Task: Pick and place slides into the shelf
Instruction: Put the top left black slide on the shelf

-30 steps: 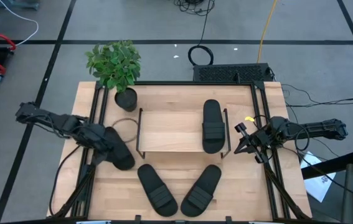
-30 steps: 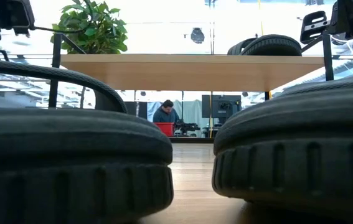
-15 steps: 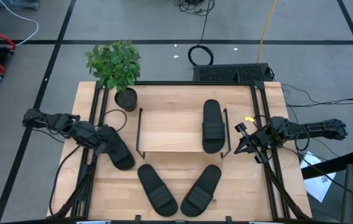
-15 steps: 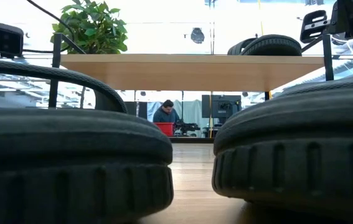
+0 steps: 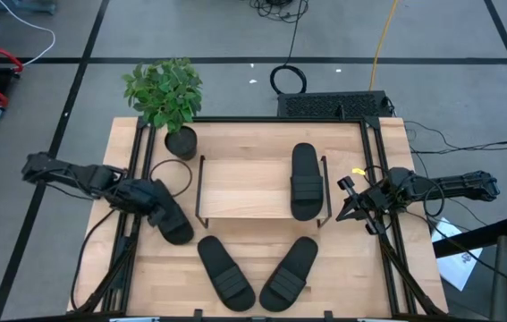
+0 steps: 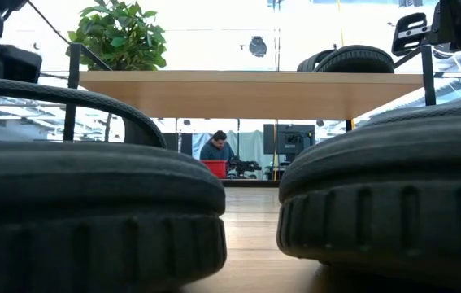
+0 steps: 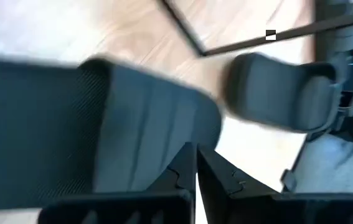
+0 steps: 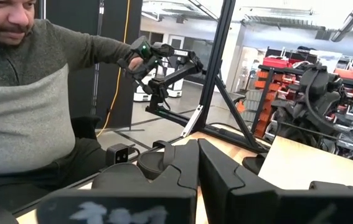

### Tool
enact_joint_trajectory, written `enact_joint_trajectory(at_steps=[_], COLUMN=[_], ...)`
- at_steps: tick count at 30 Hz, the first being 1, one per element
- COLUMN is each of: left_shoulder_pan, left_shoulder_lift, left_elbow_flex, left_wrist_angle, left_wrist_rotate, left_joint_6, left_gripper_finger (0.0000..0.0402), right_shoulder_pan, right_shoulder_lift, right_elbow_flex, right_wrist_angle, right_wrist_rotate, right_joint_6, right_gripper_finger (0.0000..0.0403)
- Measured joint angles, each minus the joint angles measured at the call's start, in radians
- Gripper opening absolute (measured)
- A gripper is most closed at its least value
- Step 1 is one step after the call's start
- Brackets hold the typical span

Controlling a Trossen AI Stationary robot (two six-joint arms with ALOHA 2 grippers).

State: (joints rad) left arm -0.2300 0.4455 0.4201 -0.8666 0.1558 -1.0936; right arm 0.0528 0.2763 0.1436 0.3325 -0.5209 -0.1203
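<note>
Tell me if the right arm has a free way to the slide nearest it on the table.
Probably yes. The right gripper hangs shut beside the shelf, and bare table lies between it and that slide; nothing blocks it.

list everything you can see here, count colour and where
slides: four, black; one on the shelf top, one at the table's left by the left arm, two at the front
shelf: one, light wood top, black wire frame; table centre
potted plant: one, green, dark pot; back left corner
table: one, light wood
people: two; one in a grey top at the table's front, one in a dark top far beyond the table
left pincer: shut, at the left slide
right pincer: shut, right of the shelf
</note>
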Motion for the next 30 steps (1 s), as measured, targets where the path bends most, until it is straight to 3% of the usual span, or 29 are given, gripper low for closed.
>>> enact_joint_trajectory(at_steps=[8,19,24,30], left_shoulder_pan=[0.065,0.152,0.176,0.191], left_shoulder_lift=[0.015,0.211,0.275,0.327], left_elbow_flex=[0.096,0.097,0.097,0.097], left_wrist_angle=[-0.065,-0.129,-0.119,-0.117], left_wrist_rotate=[-0.048,0.053,0.046,0.056], left_joint_6=[0.178,0.209,0.26,0.293], left_gripper_finger=[0.0095,0.0233,0.0263,0.0269], right_shoulder_pan=[0.0,0.0,0.0,0.0], right_shoulder_lift=[0.0,0.0,0.0,0.0], right_elbow_flex=[0.0,0.0,0.0,0.0], right_wrist_angle=[0.0,0.0,0.0,0.0], right_wrist_rotate=[0.0,0.0,0.0,0.0], right_joint_6=[0.0,0.0,0.003,0.003], right_gripper_finger=[0.0,0.0,0.0,0.0])
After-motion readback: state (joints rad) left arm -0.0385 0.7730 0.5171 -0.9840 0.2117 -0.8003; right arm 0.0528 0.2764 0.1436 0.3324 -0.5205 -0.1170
